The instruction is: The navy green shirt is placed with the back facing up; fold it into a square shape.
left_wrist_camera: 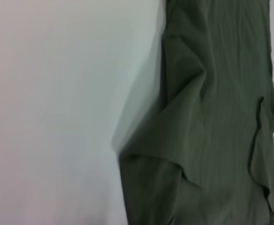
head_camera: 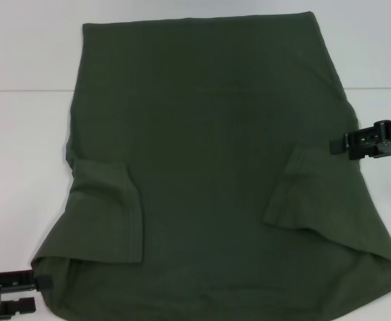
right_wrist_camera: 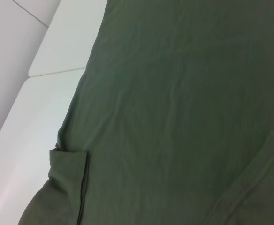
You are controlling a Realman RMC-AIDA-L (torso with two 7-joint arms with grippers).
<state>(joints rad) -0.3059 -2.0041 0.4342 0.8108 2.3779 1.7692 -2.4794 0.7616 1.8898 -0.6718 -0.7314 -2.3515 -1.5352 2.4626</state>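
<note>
The navy green shirt (head_camera: 209, 154) lies spread flat on the white table, plain side up, with both short sleeves folded inward onto the body. One folded sleeve (head_camera: 108, 214) lies near the left, the other (head_camera: 299, 190) near the right. My left gripper (head_camera: 40, 281) sits at the shirt's near left corner, touching its edge. At the shirt's right side edge, level with the folded sleeve, is my right gripper (head_camera: 336, 144). The left wrist view shows rumpled shirt fabric (left_wrist_camera: 207, 131) beside bare table. The right wrist view shows the shirt's flat body (right_wrist_camera: 184, 103) and a folded sleeve (right_wrist_camera: 69, 183).
The white table (head_camera: 21, 134) extends bare to the left of the shirt and along the far edge. A seam line (head_camera: 21, 90) crosses the tabletop behind the left side. The shirt's collar end runs out of the head view.
</note>
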